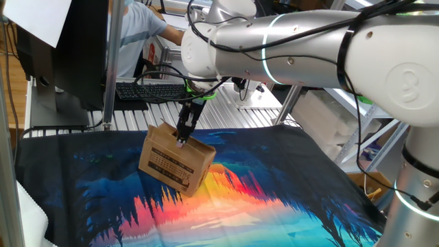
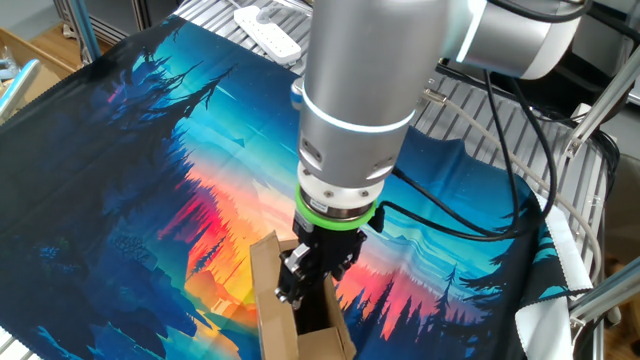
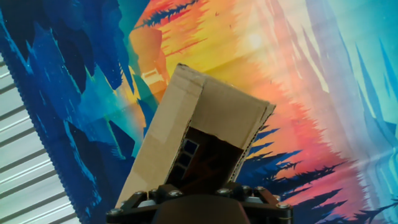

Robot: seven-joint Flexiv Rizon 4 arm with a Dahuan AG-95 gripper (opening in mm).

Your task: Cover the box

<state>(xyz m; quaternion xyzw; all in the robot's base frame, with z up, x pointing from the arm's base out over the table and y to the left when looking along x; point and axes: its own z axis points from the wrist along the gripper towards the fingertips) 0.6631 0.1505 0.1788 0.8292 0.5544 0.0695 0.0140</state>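
Note:
The box (image 1: 173, 163) is small brown corrugated cardboard with black print on its long side, and it stands on the painted cloth. It also shows at the bottom edge of the other fixed view (image 2: 322, 338), with one flap (image 2: 265, 292) standing up. In the hand view the box (image 3: 205, 121) lies just below the camera, its flaps partly raised and its dark inside showing. My gripper (image 1: 182, 139) is right over the box top with its tips at the flaps, and it also shows in the other fixed view (image 2: 298, 283). The fingers look close together, with nothing held between them.
A colourful forest-and-sunset cloth (image 1: 274, 199) covers the table. A black keyboard (image 1: 147, 90) and a monitor stand behind it, where a person sits. A white power strip (image 2: 268, 32) lies on the metal slats at the far side. Cables hang from my arm.

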